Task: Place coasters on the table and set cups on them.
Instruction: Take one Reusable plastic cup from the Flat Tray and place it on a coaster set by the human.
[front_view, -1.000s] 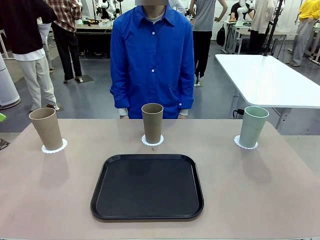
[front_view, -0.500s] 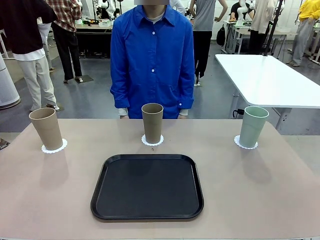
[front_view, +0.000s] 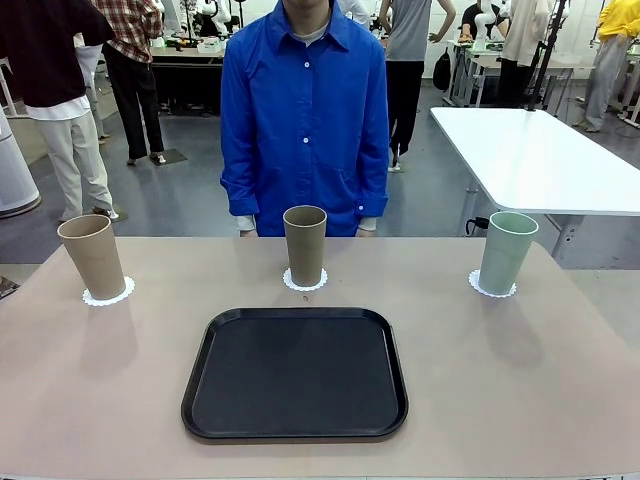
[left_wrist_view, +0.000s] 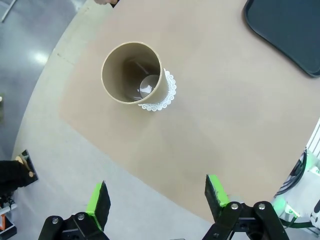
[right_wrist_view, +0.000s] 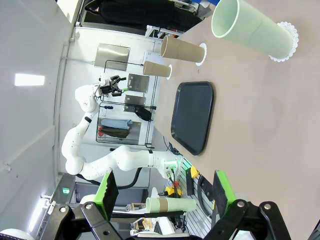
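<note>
Three cups upright on coasters along the table's far edge.

Your tan cup (left_wrist_view: 132, 72) stands ahead of the left gripper (left_wrist_view: 157, 197), the mint cup (right_wrist_view: 252, 27) ahead of the right gripper (right_wrist_view: 162, 195); both gape wide, empty, well clear.

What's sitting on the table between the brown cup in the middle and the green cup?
Nothing. In the front view, the stretch of table between the middle brown cup and the green cup is bare; the black tray lies nearer the camera.
</note>
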